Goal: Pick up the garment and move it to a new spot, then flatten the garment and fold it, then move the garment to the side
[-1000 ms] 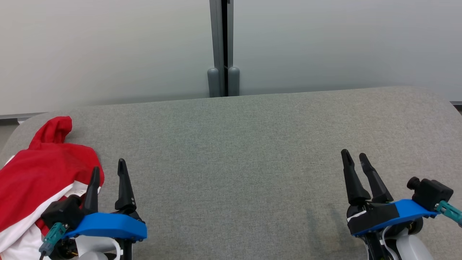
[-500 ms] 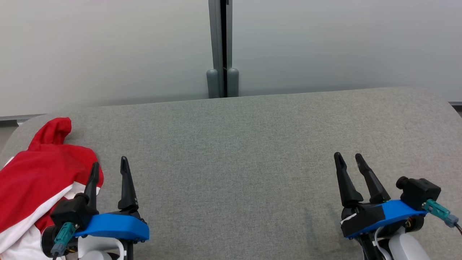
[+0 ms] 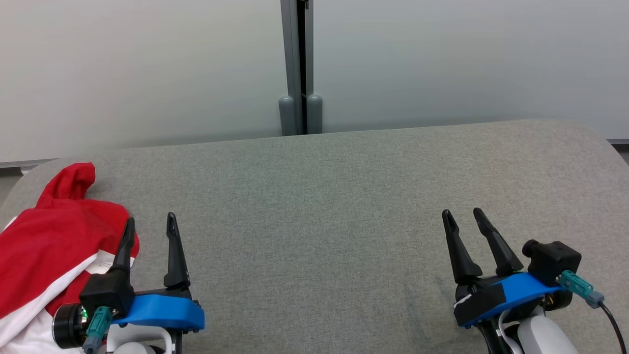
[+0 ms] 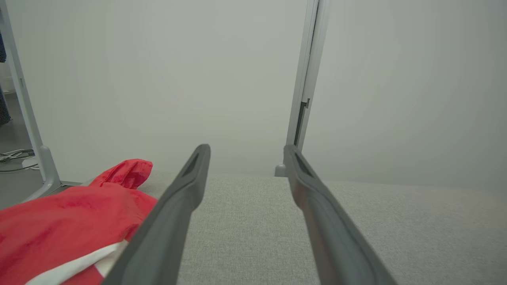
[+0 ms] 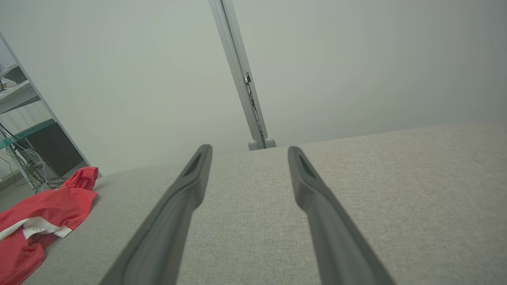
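while still spread wide, right tool point(image 3: 461, 212) slightly nearer garment point(image 3: 49, 236) than before

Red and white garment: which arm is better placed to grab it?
Left, probably. The open left gripper is right beside the red and white garment at the table's left end; the right gripper is far across it.

You will find the garment point(image 3: 44, 246) cut off by the head view's left and bottom edges at the bench's point(image 3: 319, 196) left end. Its full extent is indeterminable. The left gripper point(image 3: 150, 220) hides its near-right hem.
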Controlling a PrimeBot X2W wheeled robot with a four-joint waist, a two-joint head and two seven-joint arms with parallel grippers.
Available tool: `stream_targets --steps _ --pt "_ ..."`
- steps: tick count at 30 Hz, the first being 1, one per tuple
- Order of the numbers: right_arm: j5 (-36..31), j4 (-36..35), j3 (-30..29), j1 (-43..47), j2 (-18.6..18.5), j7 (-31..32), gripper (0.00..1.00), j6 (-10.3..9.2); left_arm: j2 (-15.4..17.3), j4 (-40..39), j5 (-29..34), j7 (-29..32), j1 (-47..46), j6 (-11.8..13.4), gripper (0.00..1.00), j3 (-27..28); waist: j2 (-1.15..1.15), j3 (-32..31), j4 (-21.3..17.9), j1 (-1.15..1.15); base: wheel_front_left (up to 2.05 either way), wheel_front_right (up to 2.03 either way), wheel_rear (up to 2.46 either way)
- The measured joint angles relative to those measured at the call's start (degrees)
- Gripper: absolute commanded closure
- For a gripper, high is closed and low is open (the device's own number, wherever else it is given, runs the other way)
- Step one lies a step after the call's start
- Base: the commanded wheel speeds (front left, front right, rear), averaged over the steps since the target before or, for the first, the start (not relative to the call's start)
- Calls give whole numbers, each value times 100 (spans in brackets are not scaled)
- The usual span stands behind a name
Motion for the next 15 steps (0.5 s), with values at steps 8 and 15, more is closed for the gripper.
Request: stream_targets --steps 8,15 --pt "-261 21 93 -33 -14 -85 0 1 -12 10 285 -77 -1 -48 0 5 0 -7 -15 0 0 0 0" --pt "-552 59 133 -59 -46 -178 0 7 -55 137 555 -169 -2 -85 0 42 0 -20 -33 0 0 0 0"
